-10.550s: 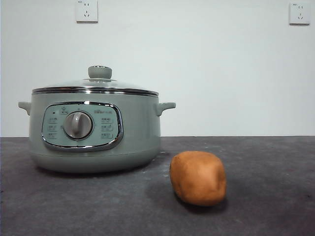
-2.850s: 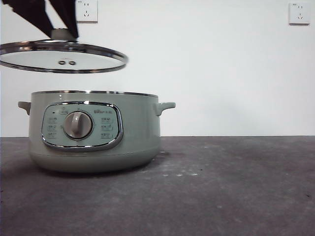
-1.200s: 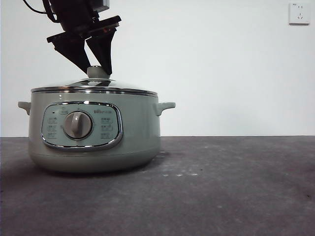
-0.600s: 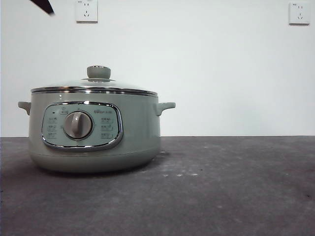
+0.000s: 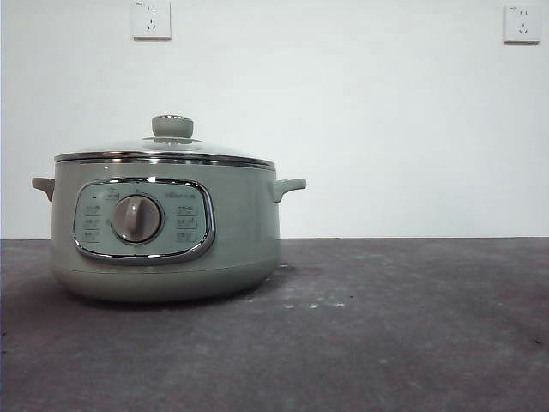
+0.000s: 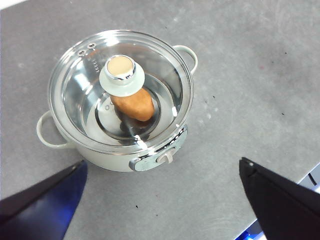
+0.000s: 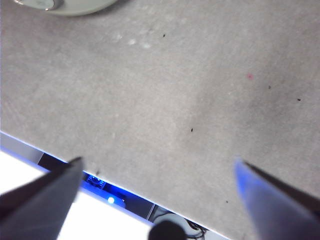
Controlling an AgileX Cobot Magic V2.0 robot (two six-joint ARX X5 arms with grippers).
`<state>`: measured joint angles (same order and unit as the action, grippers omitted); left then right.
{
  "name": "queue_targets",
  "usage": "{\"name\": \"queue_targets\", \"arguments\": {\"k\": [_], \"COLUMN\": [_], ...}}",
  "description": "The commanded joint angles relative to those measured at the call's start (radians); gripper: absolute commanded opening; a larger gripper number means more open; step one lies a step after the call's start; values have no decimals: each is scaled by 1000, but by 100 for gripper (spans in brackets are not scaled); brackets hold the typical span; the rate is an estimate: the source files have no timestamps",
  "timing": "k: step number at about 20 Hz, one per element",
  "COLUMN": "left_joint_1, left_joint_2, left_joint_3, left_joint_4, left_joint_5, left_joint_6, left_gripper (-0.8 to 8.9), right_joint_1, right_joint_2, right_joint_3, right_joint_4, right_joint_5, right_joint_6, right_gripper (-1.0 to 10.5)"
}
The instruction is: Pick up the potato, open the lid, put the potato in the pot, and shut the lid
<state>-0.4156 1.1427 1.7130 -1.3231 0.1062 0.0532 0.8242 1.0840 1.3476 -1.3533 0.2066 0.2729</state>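
Pale sage-green electric pot (image 5: 163, 232) stands on the grey surface (image 5: 386, 343), dial facing the front camera. Round glass lid with steel rim (image 6: 75, 90) sits seated on the pot; pale green knob (image 5: 172, 126) on top. Oval orange-brown potato (image 6: 134, 104) lies inside on the pot floor, seen through the glass. Left end effector (image 6: 162, 200) high above the pot, jaws spread wide, holding nothing. Right end effector (image 7: 157, 192) over bare surface, jaws wide apart, also holding nothing.
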Motion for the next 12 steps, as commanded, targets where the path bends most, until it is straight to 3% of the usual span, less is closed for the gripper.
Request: {"name": "queue_targets", "arguments": {"k": [1, 12], "left_joint_1": [-2, -2], "left_joint_2": [-2, 38], "left_joint_3": [-3, -3], "left_joint_4": [4, 4], "left_joint_5": [-1, 2], "left_joint_6": [7, -8], "left_gripper": [-9, -3], "right_joint_1": [1, 1], "right_joint_2": [-3, -2], "right_joint_3": [-11, -11], "right_joint_4": [-12, -4], "right_joint_5": [-6, -5], "right_joint_6": [-8, 4], "right_gripper": [-8, 1]}}
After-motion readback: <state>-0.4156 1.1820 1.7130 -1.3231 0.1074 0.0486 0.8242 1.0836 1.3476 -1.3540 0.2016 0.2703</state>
